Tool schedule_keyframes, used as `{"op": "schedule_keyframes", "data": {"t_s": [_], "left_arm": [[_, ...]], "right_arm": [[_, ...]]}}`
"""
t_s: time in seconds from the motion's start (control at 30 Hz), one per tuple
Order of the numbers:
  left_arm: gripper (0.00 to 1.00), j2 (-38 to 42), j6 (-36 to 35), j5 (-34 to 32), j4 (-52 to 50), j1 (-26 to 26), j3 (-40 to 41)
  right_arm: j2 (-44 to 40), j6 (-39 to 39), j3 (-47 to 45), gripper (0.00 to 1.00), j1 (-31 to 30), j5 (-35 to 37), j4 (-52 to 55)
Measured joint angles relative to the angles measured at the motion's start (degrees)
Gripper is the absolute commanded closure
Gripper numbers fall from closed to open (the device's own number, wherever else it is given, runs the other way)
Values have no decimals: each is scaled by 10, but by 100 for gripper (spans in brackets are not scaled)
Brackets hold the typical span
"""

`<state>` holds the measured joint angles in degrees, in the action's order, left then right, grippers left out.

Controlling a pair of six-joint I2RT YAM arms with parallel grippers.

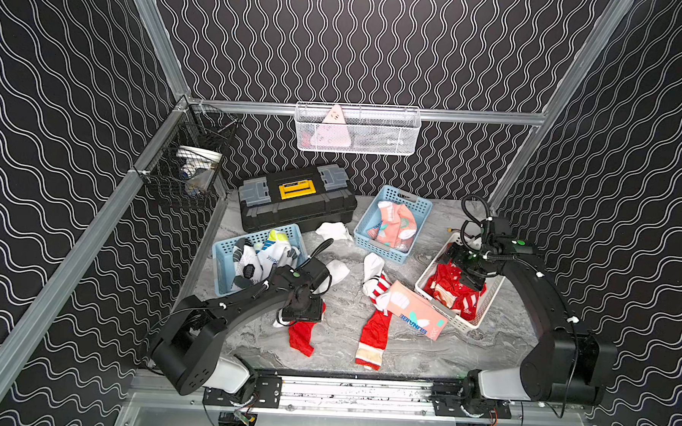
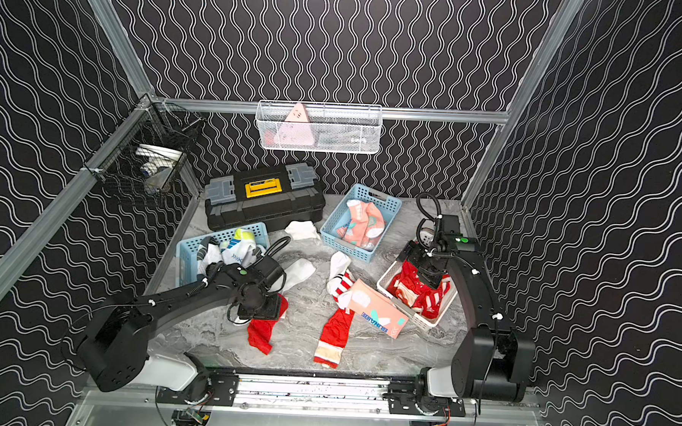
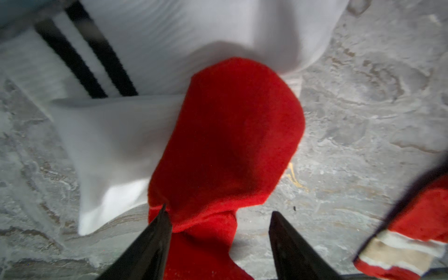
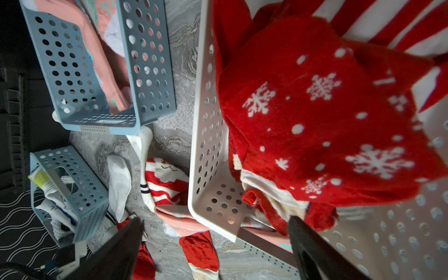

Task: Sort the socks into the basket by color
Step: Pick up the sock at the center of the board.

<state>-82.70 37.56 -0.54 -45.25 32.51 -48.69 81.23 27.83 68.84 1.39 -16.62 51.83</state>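
Straddling red sock [image 3: 232, 126] with spread left gripper [image 3: 218, 209]; lower straight, pinch red only (white sock [image 3: 116, 135] touching, beyond one finger). Spread right gripper [image 4: 215, 219] over white basket [image 4: 201, 121], empty.

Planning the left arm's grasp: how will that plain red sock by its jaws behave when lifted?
The plain red sock looks soft and creased, so it will probably droop and fold. It overlaps the white sock, so its fuzzy fabric might drag that along.
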Motion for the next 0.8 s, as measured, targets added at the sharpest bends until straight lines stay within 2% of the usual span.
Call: {"op": "schedule_keyframes", "data": {"t_s": [0.1,0.27,0.43,0.8], "left_arm": [[44,-9,0,-10,10,2,9],[78,-24,0,-13,30,11,13],[98,-13,0,-16,26,21,-1],[100,37,-16,-7,-12,31,-58]], "right_arm": [[0,0,-2,5,0,-5,-4],[2,0,-2,6,-1,-10,-9],[2,0,-2,7,-1,-13,-9],[7,-1,1,7,-4,-23,-11]]}}
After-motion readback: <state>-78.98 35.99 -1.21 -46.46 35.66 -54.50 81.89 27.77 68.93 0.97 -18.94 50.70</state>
